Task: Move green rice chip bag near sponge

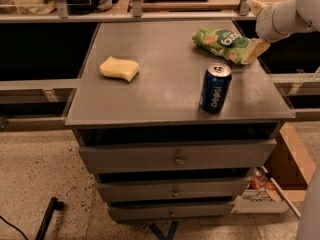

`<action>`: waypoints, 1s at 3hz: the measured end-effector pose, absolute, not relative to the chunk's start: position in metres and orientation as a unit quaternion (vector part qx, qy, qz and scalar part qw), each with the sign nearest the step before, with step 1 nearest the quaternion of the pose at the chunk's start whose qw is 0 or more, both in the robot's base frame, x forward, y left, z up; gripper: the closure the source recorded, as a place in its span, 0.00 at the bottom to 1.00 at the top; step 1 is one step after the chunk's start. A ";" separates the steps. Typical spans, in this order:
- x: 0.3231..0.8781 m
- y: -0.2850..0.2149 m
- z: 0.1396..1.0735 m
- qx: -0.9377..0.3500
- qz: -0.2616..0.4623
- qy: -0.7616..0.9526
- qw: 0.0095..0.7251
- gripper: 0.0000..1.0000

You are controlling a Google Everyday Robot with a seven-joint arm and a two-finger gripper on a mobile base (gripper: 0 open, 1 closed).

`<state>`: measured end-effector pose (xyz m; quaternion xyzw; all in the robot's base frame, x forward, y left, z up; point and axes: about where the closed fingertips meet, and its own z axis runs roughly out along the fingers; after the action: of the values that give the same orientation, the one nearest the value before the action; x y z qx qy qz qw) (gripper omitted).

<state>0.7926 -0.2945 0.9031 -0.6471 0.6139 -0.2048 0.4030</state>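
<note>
Shows the green rice chip bag lying flat at the far right corner of the grey surface. Puts the hand at the bag's right end, spread wide, one tan finger touching the bag's edge, the other further back. Leaves the sponge well apart on the left side. Sets a blue Pepsi can upright near the front edge, close to the bag. Drawers beneath.

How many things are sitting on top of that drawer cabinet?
3: sponge at left, Pepsi can front right, green rice chip bag back right, gripper at its right end.
</note>
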 end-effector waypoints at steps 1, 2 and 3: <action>0.797 -0.289 0.895 -0.649 -0.197 0.611 0.408 0.00; 0.798 -0.288 0.887 -0.648 -0.191 0.610 0.414 0.00; 0.800 -0.289 0.882 -0.643 -0.190 0.612 0.419 0.00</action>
<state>0.7998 -0.2889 0.8819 -0.6434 0.6117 -0.1900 0.4193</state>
